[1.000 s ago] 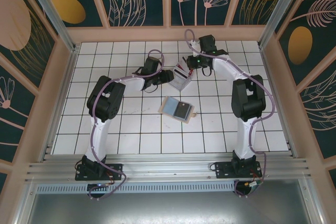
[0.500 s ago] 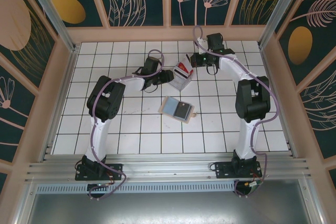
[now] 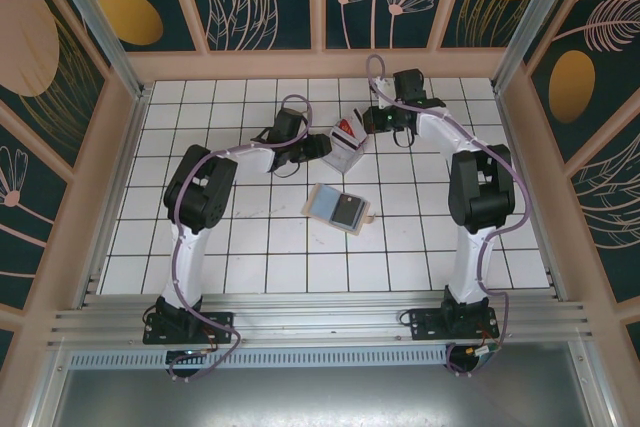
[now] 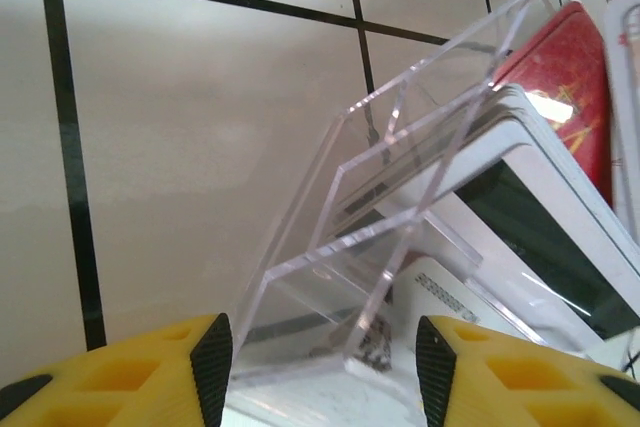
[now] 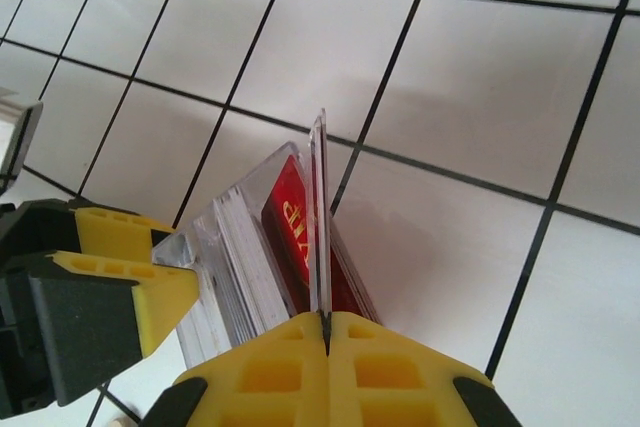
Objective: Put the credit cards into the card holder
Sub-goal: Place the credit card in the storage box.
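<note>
The card holder (image 3: 350,157) is a clear tiered stand, seen close in the left wrist view (image 4: 400,147), with a red card (image 4: 560,67) and white, dark-faced credit cards (image 4: 530,217) standing in its slots. My left gripper (image 4: 323,367) is open, its jaws either side of the stand's near corner. My right gripper (image 5: 327,322) is shut on a thin credit card (image 5: 319,217) held edge-on, just over the stand beside the red card (image 5: 290,217). From above, the left gripper (image 3: 322,145) and right gripper (image 3: 370,121) flank the stand.
A flat tan piece (image 3: 364,215) lies on the tiles in front of the stand, with a pale card (image 3: 322,202) and a dark card (image 3: 347,211) on it. White tiled floor runs all round, fenced by wooden walls.
The right arm has swung slightly back and to the right with its card, and the red card's face now shows at the stand's top. The left arm stays where it was.
</note>
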You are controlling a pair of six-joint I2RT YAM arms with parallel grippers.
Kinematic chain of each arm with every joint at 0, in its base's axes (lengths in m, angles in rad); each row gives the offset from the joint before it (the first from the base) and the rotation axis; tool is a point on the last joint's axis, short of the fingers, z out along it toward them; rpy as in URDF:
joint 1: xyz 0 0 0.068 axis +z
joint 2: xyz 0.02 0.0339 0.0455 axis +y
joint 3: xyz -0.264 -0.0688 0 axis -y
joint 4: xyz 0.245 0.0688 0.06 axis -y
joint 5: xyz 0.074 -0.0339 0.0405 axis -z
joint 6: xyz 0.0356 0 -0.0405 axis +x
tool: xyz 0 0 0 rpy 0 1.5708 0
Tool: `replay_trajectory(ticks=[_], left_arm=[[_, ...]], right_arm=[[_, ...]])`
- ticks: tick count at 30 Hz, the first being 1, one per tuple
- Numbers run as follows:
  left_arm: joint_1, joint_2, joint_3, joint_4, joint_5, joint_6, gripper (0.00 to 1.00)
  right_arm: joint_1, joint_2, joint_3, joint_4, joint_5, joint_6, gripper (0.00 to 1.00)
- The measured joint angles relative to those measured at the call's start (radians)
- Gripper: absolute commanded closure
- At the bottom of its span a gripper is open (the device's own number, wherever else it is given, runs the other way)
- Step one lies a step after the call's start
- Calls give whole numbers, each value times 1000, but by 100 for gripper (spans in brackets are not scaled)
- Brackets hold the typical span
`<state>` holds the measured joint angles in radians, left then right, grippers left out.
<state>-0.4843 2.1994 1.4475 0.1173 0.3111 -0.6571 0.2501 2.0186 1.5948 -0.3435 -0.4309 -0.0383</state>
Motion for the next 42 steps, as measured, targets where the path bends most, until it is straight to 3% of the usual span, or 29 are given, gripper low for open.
replay_trajectory(ticks=[7,12,18,30,42], left_arm=[[0,-152,-23,14,40,-2,44],[8,-238,-92,197,153,-63,46],[23,-224,-140,349,258,-142,46],[24,-203,-153,421,303,-179,48],[25,-109,-143,605,390,-291,50]], right_arm=[[-18,-31,-38,47,-97,27,97],[-72,-119,-130,135,-257,106,98],[-127,-166,-173,227,-365,180,99],[-123,-138,-174,243,-391,203,99],[-123,-135,-203,348,-575,311,99]])
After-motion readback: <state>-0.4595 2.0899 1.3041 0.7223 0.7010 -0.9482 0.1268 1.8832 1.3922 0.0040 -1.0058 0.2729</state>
